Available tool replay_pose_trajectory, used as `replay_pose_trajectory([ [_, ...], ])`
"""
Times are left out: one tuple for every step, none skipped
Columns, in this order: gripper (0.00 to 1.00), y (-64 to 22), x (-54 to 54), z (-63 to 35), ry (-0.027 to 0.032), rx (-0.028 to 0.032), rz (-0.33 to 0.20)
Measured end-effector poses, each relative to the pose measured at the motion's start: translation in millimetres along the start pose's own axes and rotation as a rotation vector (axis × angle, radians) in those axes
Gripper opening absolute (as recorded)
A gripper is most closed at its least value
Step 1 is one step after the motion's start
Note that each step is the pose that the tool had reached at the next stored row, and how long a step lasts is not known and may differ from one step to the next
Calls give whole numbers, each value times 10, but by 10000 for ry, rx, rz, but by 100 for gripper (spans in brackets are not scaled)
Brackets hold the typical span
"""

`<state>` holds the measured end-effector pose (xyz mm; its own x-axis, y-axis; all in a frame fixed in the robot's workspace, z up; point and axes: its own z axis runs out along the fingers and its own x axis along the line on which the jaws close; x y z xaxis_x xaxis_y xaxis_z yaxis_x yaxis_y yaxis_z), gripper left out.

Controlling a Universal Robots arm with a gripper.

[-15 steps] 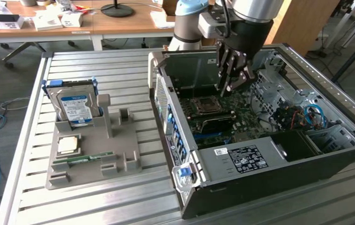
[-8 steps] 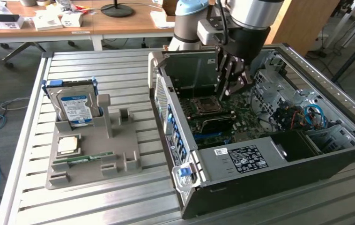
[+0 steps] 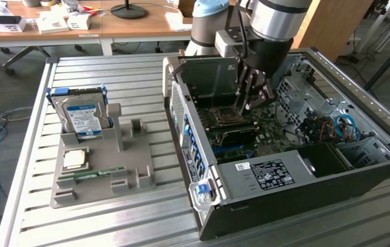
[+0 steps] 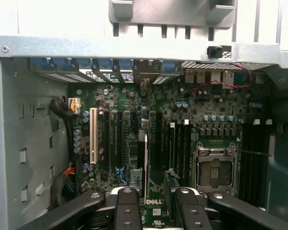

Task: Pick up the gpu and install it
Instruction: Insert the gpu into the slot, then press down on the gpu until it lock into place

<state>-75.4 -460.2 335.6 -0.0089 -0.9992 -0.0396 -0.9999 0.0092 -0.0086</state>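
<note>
The arm (image 3: 274, 25) pointed straight down into the open computer case (image 3: 305, 206), its tool (image 4: 156, 194) part open and empty above the motherboard (image 4: 182, 115).

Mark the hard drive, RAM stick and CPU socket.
hard drive (image 3: 83, 117), exterior view, on its blue-white label.
RAM stick (image 3: 92, 173), exterior view, mid-length of the strip.
CPU socket (image 4: 215, 171), wrist view, its centre.

Silver arm (image 3: 277, 18) with a pale-blue joint cap (image 3: 209, 11), black end effector (image 4: 153, 196) with round screws (image 4: 124, 190).
</note>
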Motion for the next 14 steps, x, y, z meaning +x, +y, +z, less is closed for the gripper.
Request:
replay_pose_trajectory([
  [34, 0, 1, 14, -1, 0, 0],
  [34, 0, 1, 26, -1, 0, 0],
  [34, 0, 1, 35, -2, 1, 0],
  [34, 0, 1, 40, 0, 0, 0],
  [34, 0, 1, 39, 1, 0, 0],
  [34, 0, 1, 40, -1, 0, 0],
  [34, 0, 1, 41, -1, 1, 0],
  [34, 0, 1, 41, -1, 1, 0],
  [34, 0, 1, 40, -1, 0, 0],
  [34, 0, 1, 40, -1, 0, 0],
  [34, 0, 1, 40, -1, 0, 0],
  [34, 0, 1, 41, -1, 0, 0],
  [34, 0, 1, 40, -1, 1, 0],
  [34, 0, 1, 40, -1, 0, 0],
])
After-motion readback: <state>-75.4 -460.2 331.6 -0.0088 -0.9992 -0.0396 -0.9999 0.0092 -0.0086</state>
